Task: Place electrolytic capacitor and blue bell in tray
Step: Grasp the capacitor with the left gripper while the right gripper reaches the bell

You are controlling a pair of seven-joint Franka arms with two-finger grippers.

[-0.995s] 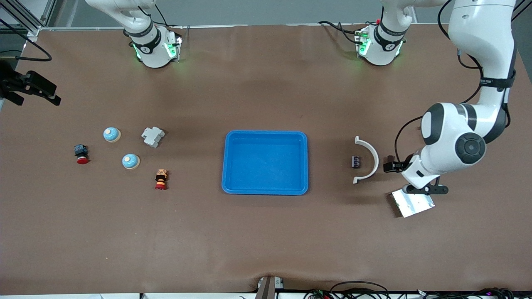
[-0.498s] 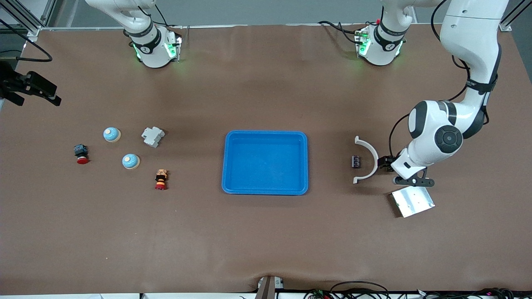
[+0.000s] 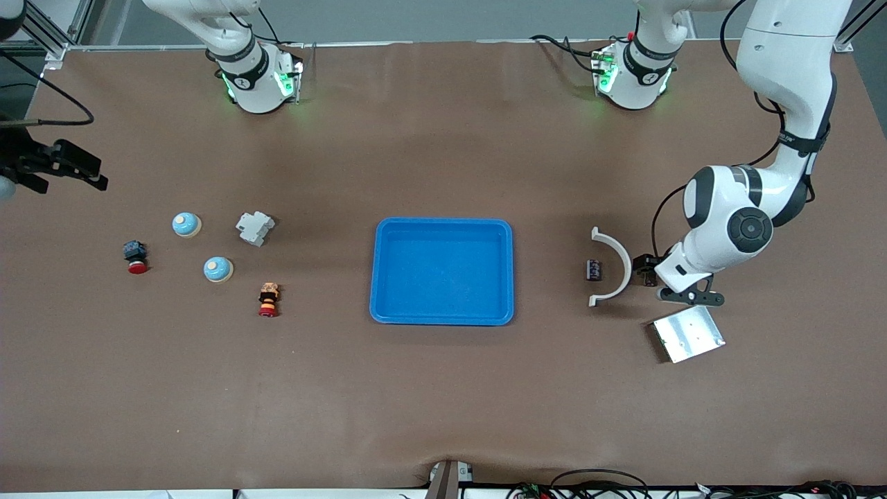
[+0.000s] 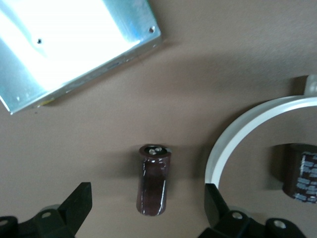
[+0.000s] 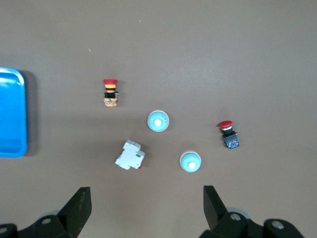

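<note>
The blue tray [image 3: 443, 229] lies mid-table. A dark brown electrolytic capacitor [image 4: 154, 179] lies on its side between a white arc [image 3: 617, 262] and a metal plate [image 3: 686, 334]. My left gripper [image 4: 147, 198] hangs open just over it, fingers either side and apart from it, and also shows in the front view [image 3: 689, 296]. Two blue bells [image 3: 186, 224] [image 3: 218, 269] stand toward the right arm's end. My right gripper [image 5: 146, 198] is open and empty high over that end, with both bells [image 5: 158, 121] [image 5: 190, 161] below it.
A second dark cylinder [image 3: 594, 269] lies inside the white arc. Beside the bells are a white breaker [image 3: 255, 227] and two red push buttons [image 3: 136, 256] [image 3: 269, 299].
My left arm has come down, so its gripper now hangs low over the capacitor. The right gripper has shifted slightly. Both stay open.
</note>
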